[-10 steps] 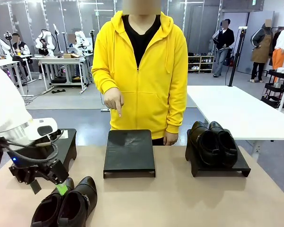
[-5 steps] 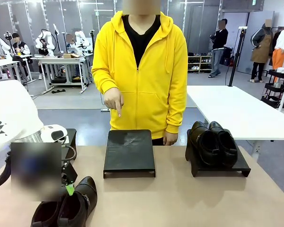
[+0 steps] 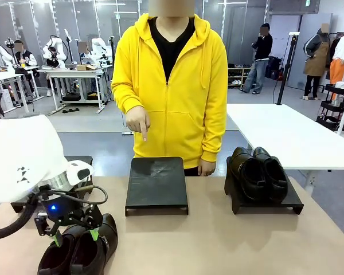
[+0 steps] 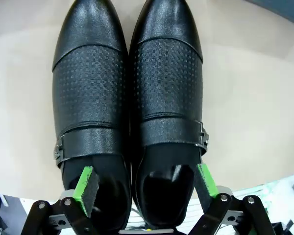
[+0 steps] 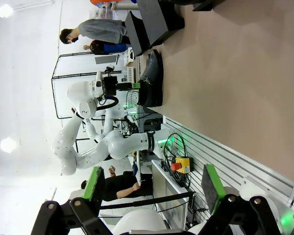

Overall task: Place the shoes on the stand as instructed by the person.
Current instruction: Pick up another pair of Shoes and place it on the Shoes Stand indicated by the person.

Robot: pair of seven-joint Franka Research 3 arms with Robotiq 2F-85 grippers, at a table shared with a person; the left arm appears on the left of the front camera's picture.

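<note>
A near pair of shoes (image 3: 80, 247) sits side by side on the worktop (image 3: 229, 240) at the robot's left. The toes point toward the person (image 3: 169, 86), whose hand (image 3: 139, 121) points a finger down at the bare middle stand (image 3: 156, 183). The other pair (image 3: 258, 172) sits on the right-hand stand (image 3: 295, 203).

The left jaws hang wide open just over the heel ends and grip nothing. In the left wrist view one green pad (image 4: 85, 188) is over the mouth of one shoe, and the other pad (image 4: 206, 178) is beside the outer wall of its neighbour.

The right jaws are also fully open and empty, well away from the shoes.

These shoes look fairly weighty, stiff in the sole and heel but softer at the collar. The glossy leather (the perforated vamps too) is probably slippery.

Pinching the collars near the buckled straps (image 4: 169, 133) seems the soundest hold. It should squeeze both shoes together so they lift as one.

Taken from the heel end, the toes will likely droop, and one shoe could slide free.
</note>
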